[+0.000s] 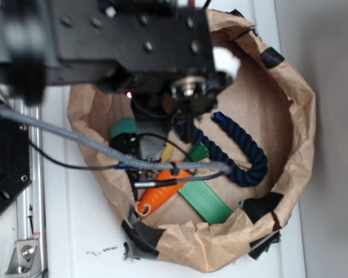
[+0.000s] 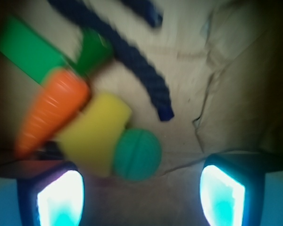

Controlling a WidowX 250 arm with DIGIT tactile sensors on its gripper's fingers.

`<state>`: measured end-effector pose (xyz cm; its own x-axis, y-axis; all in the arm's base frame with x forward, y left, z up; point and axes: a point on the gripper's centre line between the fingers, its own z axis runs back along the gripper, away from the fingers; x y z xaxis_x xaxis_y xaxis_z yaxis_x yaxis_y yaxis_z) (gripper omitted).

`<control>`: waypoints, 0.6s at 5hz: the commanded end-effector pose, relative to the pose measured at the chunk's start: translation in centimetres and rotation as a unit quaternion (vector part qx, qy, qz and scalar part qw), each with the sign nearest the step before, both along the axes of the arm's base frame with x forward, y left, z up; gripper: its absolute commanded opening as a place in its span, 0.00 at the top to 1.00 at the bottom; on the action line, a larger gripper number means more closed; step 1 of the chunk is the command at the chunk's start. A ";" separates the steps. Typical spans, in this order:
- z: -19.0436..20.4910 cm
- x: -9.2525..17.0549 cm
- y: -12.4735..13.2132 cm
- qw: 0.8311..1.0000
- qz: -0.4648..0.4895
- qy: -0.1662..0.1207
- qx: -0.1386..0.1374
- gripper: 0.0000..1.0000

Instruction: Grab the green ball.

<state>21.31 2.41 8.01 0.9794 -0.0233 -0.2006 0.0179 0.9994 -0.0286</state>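
The green ball (image 2: 137, 154), mint-green and round with ribbed grooves, lies on the brown paper floor, touching the yellow foam piece (image 2: 94, 132). In the exterior view the ball (image 1: 124, 126) peeks out under the black arm. My gripper (image 2: 141, 197) is open and empty. Its two glowing fingertips (image 2: 60, 197) stand wide apart at the bottom of the wrist view. The ball sits just ahead of them, a little left of centre, not between the pads. In the exterior view the arm partly hides the gripper.
An orange carrot (image 2: 52, 110), a flat green block (image 2: 28, 52) and a navy rope (image 2: 146, 70) lie beyond the ball. All sit inside a crumpled brown paper bag (image 1: 301, 116). Cables cross over the carrot (image 1: 162, 194) in the exterior view.
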 end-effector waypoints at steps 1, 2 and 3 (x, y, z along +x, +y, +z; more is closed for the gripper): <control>-2.9 -1.5 0.2 0.998 -0.057 -0.017 -0.007 0.00; -3.2 -1.3 0.0 0.997 -0.074 -0.031 -0.012 0.00; -4.0 -1.0 0.1 0.995 -0.090 -0.039 0.006 0.00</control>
